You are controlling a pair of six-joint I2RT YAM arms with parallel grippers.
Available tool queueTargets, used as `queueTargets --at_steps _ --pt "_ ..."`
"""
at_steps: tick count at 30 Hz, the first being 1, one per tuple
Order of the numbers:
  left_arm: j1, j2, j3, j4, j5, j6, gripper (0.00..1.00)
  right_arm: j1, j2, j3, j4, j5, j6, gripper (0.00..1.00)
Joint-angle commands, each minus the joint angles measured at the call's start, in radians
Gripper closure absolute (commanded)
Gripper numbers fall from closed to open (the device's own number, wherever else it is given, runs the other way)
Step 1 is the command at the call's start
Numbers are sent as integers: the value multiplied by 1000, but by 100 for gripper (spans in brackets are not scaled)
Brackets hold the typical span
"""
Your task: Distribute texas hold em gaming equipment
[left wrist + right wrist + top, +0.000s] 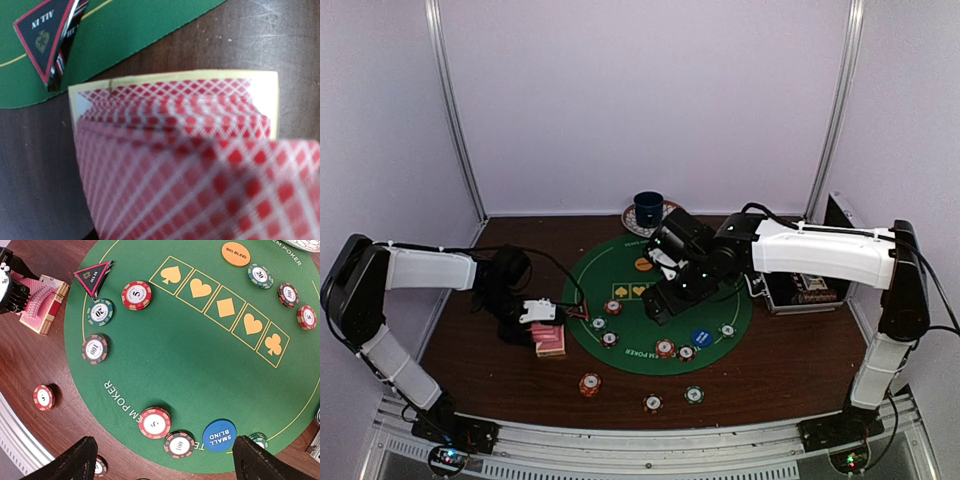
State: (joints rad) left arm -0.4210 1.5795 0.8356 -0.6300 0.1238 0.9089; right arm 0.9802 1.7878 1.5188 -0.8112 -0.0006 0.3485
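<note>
Left gripper [542,322] is down at the left rim of the mat [610,275], clamped shut on the top cards [200,190]. They bend up off the deck [42,315], pink backs filling the left wrist view. The deck sits on the bare table [490,380], just off the felt, and the triangle [47,37] lies on the mat edge near its corner.

Right gripper [164,452] hangs over the middle of the mat, jaws wide, nothing in them. In its own view the blue disc [219,435] and two chips [155,422] sit by the lower rim, and the orange disc [235,253] is at the top. Three more chips lie on the wood at the bottom of the top view. Cup [648,208] sits at the mat's upper rim.
</note>
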Motion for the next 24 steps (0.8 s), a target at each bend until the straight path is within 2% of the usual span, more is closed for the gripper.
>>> queueTargets --at_steps 1,3,6,13,16,24 --pt "-7 -2 -34 43 -10 -2 60 -10 -34 -6 15 -20 18 2" --pt "-7 -18 -38 49 -10 -6 68 -12 -34 -6 19 -27 20 2" --pt "-7 -36 -39 41 -13 -4 72 -14 -32 -5 27 -40 21 2" --pt "-14 -76 -27 2 -30 -5 70 -16 -15 13 50 -83 31 3" --pt "-19 -91 -21 -17 -32 -7 73 -18 -1 25 60 -112 47 3" --pt "-45 -135 9 -64 -47 -39 74 -34 55 35 175 -287 144 3"
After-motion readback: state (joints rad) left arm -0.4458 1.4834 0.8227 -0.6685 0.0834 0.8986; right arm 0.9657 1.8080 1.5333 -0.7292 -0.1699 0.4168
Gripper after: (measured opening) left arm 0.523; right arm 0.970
